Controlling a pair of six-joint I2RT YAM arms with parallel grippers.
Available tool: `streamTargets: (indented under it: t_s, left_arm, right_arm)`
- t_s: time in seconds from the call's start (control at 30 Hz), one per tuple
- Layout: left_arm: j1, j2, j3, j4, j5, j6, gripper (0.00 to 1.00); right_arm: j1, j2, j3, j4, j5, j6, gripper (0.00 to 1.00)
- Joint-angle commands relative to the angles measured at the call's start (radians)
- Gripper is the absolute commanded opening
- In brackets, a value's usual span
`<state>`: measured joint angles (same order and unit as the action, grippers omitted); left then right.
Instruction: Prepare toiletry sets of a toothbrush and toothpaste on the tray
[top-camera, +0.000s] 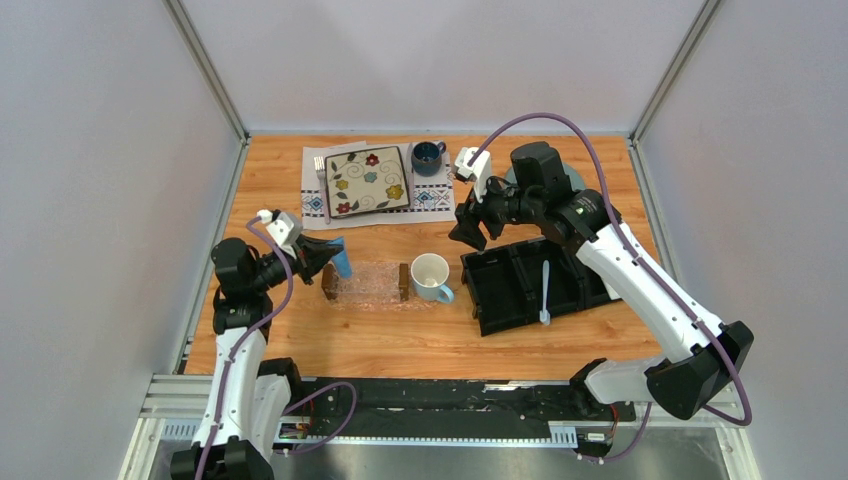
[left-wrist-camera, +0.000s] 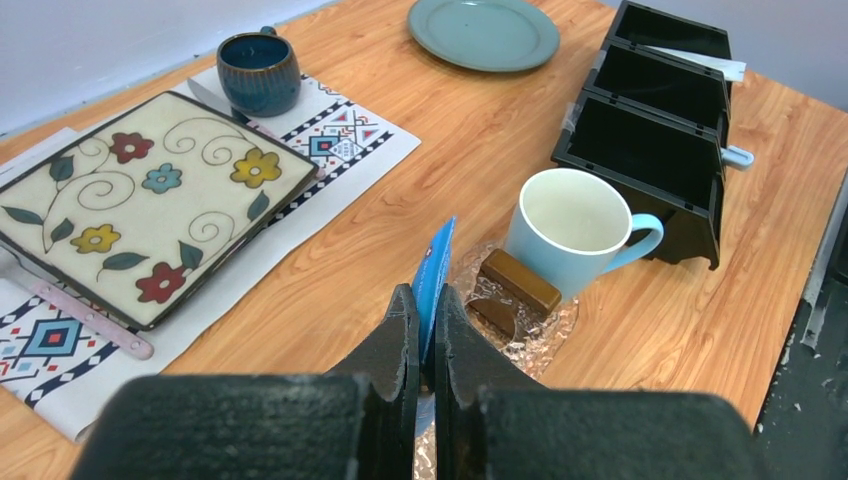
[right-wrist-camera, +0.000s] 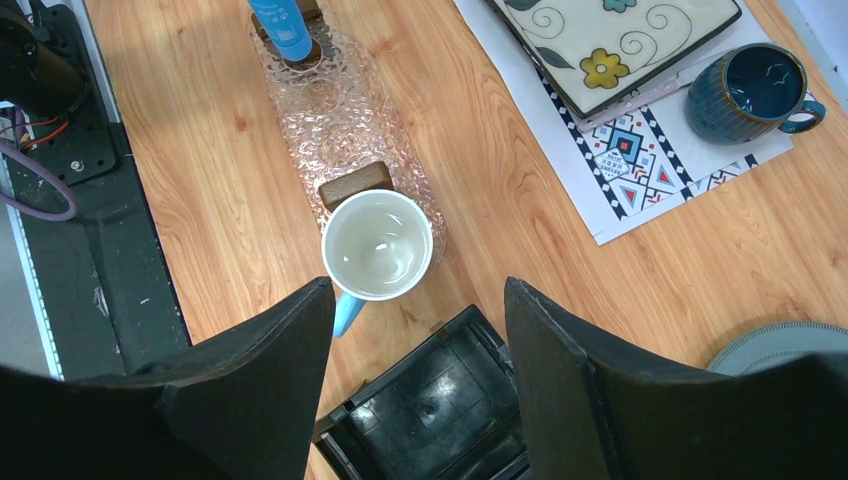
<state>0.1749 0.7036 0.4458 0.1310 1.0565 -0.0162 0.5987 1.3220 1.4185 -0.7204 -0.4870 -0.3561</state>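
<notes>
Blue tube (left-wrist-camera: 435, 262) pinched between left gripper (left-wrist-camera: 425, 297) fingers, over tray (left-wrist-camera: 545, 335) end.

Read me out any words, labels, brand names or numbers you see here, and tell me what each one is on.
No text can be read in any view.
Blue tube in the left gripper: any print is too blurred to read.
Square plate and placemat: flowers and geometric patterns only, no lettering.

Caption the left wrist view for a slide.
Left hand grips a blue squeeze tube over the clear tray, white mug alongside.
</notes>
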Motion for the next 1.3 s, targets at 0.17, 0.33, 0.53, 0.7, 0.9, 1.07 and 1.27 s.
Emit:
streamTargets:
  t_s: [0.17, 0.33, 0.53, 0.7, 0.9, 1.07, 1.27]
  left_arm:
    - [0.028, -0.01, -0.004, -0.016, 0.04, 0.082, 0.0]
    - [0.035, 0.002, -0.021, 0.005, 0.043, 0.085, 0.0]
    - [0.037, 0.011, -0.052, 0.062, 0.045, 0.067, 0.0]
    - [0.038, 0.022, -0.052, 0.071, 0.045, 0.065, 0.0]
    - [0.038, 0.031, -0.052, 0.081, 0.048, 0.061, 0.0]
    - [0.038, 0.034, -0.053, 0.085, 0.05, 0.061, 0.0]
    - [0.038, 0.04, -0.058, 0.084, 0.062, 0.078, 0.0]
  right_arm:
    - [-0.005, -0.023, -0.009, 0.042, 0.008, -0.026, 0.67]
    - [-0.005, -0.024, -0.012, 0.041, 0.008, -0.027, 0.67]
    - [-0.004, -0.023, -0.012, 0.041, 0.005, -0.027, 0.67]
    - [-0.005, -0.021, -0.012, 0.041, 0.007, -0.026, 0.67]
    - [-0.005, -0.023, -0.016, 0.041, 0.007, -0.029, 0.67]
    - [-0.005, -0.026, -0.02, 0.039, 0.007, -0.029, 0.67]
    - [-0.005, -0.024, -0.021, 0.041, 0.007, -0.029, 0.67]
